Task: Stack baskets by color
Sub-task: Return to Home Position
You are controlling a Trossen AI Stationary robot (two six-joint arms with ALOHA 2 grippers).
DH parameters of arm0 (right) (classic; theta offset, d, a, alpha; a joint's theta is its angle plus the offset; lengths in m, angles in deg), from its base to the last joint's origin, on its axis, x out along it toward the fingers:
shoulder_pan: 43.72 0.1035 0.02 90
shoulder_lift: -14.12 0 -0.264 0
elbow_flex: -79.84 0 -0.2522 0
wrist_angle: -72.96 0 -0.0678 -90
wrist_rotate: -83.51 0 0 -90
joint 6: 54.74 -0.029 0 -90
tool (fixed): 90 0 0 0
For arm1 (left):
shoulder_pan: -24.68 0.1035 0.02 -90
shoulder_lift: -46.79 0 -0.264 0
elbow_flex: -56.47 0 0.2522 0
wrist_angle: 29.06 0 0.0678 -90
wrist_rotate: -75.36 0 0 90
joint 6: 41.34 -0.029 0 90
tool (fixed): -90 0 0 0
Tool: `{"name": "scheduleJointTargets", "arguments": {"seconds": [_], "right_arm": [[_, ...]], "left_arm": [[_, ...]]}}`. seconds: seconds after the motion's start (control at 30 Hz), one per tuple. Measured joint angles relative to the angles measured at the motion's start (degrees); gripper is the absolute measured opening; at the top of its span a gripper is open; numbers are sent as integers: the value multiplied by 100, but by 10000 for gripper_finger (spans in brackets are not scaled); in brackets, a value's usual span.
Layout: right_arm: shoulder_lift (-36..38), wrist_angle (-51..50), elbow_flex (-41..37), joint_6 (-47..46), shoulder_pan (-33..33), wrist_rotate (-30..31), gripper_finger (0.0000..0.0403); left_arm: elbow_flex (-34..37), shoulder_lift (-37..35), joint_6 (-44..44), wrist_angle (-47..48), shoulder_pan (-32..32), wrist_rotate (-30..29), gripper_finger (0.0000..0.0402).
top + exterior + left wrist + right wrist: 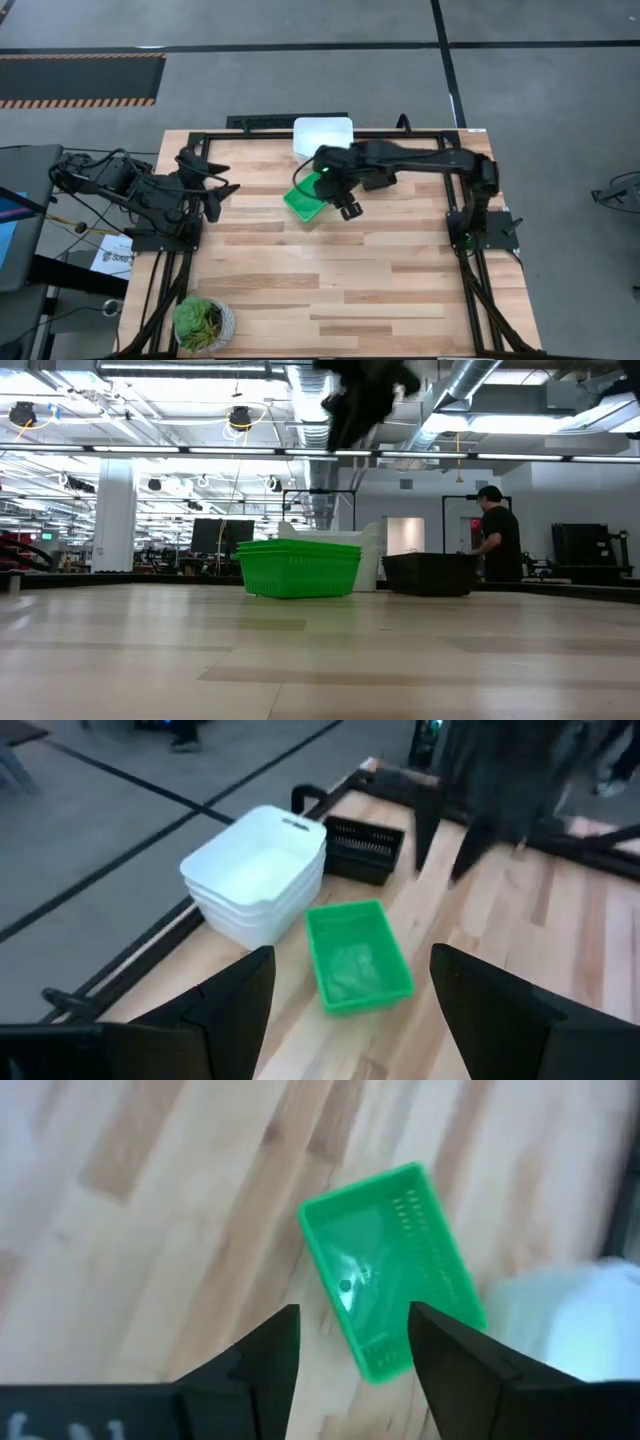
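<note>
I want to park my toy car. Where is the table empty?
Free: the wooden table between the round potted green plant and the right arm's base. Crowded: the far middle, where stacked white plastic baskets, green plastic baskets and black mesh baskets sit close near the right gripper; the left gripper waits at the left edge.

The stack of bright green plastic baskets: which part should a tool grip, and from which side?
Probably grip the rim of one long wall of the stack of bright green plastic baskets, coming straight down from above: it sits open side up with thin upright walls. The side away from the stack of white plastic baskets looks freer.
</note>
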Motion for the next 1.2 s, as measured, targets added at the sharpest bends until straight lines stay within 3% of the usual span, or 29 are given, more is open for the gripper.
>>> {"name": "scheduleJointTargets", "arguments": {"seconds": [0.27,0.43,0.6,0.73,0.83,0.9,1.03,1.2], "right_arm": [[1893,-1333,40,-1526,84,0,206],[3305,-2382,-266,-2224,88,-4,209],[5240,-328,-2081,-2309,144,-203,207],[7025,1536,-4261,-2633,248,-473,205],[8267,3034,-5753,-3066,264,-435,207],[8958,3859,-6627,-3297,261,-417,209],[10006,4661,-7854,-3757,230,-387,209],[10735,4930,-8743,-4159,163,-240,205]], "left_arm": [[0,2,2,246,0,626,256],[2,58,-296,232,0,660,256],[7,-185,-1309,-241,0,262,256],[386,-931,-1709,-1124,0,1007,256],[1089,-1689,-2082,-1999,-2,1947,256],[1711,-2173,-2127,-2697,-2,2156,256],[2964,-3194,-2000,-3461,-2,2263,256],[4117,-4465,-1607,-3750,-2,2423,256]]}}
